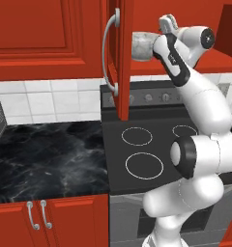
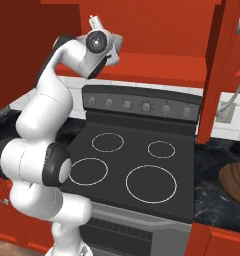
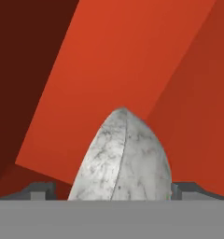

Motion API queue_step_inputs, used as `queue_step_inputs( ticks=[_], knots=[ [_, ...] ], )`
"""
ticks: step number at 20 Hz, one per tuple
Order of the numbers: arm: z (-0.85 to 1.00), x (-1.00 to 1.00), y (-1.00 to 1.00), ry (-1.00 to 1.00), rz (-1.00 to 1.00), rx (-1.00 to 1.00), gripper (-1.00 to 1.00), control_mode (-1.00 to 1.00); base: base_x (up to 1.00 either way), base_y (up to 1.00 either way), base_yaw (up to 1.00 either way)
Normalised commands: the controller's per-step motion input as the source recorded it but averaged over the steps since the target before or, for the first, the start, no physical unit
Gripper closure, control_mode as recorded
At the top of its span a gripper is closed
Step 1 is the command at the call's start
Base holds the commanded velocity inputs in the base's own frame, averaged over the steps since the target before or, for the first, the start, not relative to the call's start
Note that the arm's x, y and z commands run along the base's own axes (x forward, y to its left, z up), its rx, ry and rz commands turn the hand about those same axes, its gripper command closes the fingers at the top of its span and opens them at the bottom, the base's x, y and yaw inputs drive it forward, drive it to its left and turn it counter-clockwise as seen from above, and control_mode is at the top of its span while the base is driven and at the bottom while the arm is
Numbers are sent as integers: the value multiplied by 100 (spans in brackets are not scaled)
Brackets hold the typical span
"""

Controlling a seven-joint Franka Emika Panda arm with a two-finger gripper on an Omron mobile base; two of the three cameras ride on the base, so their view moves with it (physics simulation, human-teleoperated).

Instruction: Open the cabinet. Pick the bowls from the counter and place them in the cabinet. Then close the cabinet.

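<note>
Cabinet (image 1: 122,58) stands open; my gripper (image 3: 113,189) — jaws spread wide around the marbled bowl (image 1: 144,45) inside. Wooden bowl (image 2: 235,181) waits at the counter's (image 2: 217,200) right edge — then closing.

Grey-white bowl (image 3: 121,158) looks like veined polished stone, brown bowl (image 2: 236,180) like matt wood grain, tabletop (image 1: 50,154) like glossy black marble, cabinet (image 1: 123,58) smooth red lacquer with silvery metal handle (image 1: 108,53).
</note>
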Motion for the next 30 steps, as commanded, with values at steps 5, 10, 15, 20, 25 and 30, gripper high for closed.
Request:
queue_step_inputs(
  ticks=[5,10,15,20,25,30],
  knots=[
    [24,-28,-42,-5,0,1,-100,-100,0,0,0],
    [45,-45,-12,17,-2,-6,-100,-100,0,0,0],
    [30,-54,11,48,-4,-23,-100,-100,0,0,0],
    [-31,-99,-11,4,-3,-8,-100,-100,0,0,0],
    [-52,-100,-21,-4,-5,0,-100,-100,0,0,0],
    [-69,-91,0,3,-7,0,-100,-100,0,0,0]
  ],
)
